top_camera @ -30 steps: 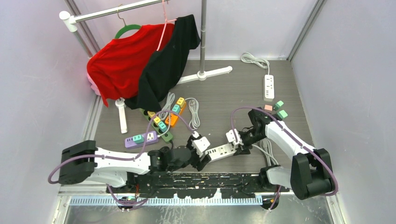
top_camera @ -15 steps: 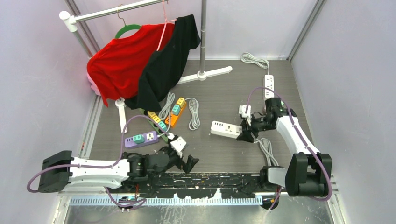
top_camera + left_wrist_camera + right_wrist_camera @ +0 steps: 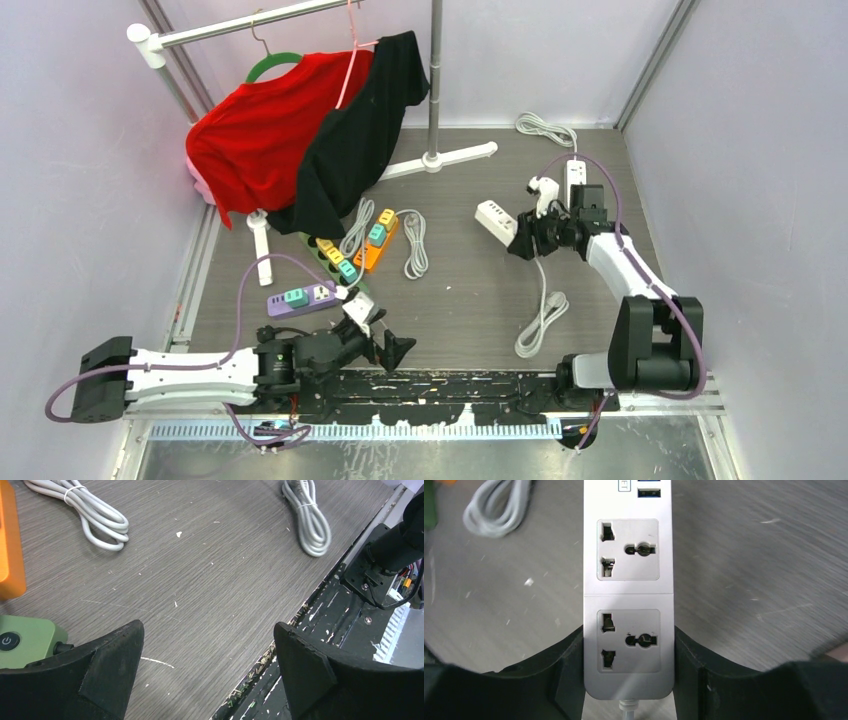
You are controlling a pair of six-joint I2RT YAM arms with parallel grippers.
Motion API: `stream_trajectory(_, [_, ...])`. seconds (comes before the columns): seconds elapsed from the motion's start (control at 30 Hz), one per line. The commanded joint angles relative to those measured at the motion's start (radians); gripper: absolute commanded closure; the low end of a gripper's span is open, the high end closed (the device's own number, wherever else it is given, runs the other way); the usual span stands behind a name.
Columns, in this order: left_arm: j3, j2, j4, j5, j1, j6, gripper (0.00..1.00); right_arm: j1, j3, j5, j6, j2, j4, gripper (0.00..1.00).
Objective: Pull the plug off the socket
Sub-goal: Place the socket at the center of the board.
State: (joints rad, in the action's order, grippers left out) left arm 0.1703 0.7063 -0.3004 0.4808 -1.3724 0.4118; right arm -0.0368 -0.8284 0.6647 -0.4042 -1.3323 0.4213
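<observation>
Centre surface [image 3: 465, 290]: bare wood, widest lane, front to back.
Left of centre: coloured power strips [image 3: 345, 262] and grey cord coils [image 3: 414, 240] crowd it.
Back left: clothes rack [image 3: 434, 90], garments overhanging; its white foot [image 3: 445, 157] lies across.
Right: white power strip [image 3: 495, 220], its white cord [image 3: 540, 318] trailing toward the front edge.
Ahead of left fingers [image 3: 100, 670]: open wood; green strip [image 3: 25, 639] just beside.

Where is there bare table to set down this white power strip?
The widest bare table is in the middle, between the coiled grey cable and the trailing white cord. A smaller patch lies behind, between the rack foot and the second white strip. Left of centre is crowded with coloured strips.
</observation>
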Motion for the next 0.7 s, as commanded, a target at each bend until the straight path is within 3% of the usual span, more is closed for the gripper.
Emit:
stream_trajectory(0.0, [-0.023,-0.067,0.019,0.048,0.005,0.027,0.0,-0.003,-0.109,-0.22,0.35,-0.073,-0.294,0.99])
stream_trajectory(0.3, [-0.043,-0.109,0.03,0.071,0.004,0.039,0.0,-0.002,-0.359,-0.57,0.56,-0.374,-0.394,0.99])
stream_trajectory(0.53, [-0.011,-0.072,0.057,0.083,0.004,0.03,0.01,-0.002,-0.591,-0.712,0.553,-0.614,-0.317,0.98])
stream_trajectory(0.67, [0.018,-0.041,0.083,0.087,0.004,0.026,0.01,0.003,-0.65,-0.741,0.528,-0.68,-0.287,0.92])
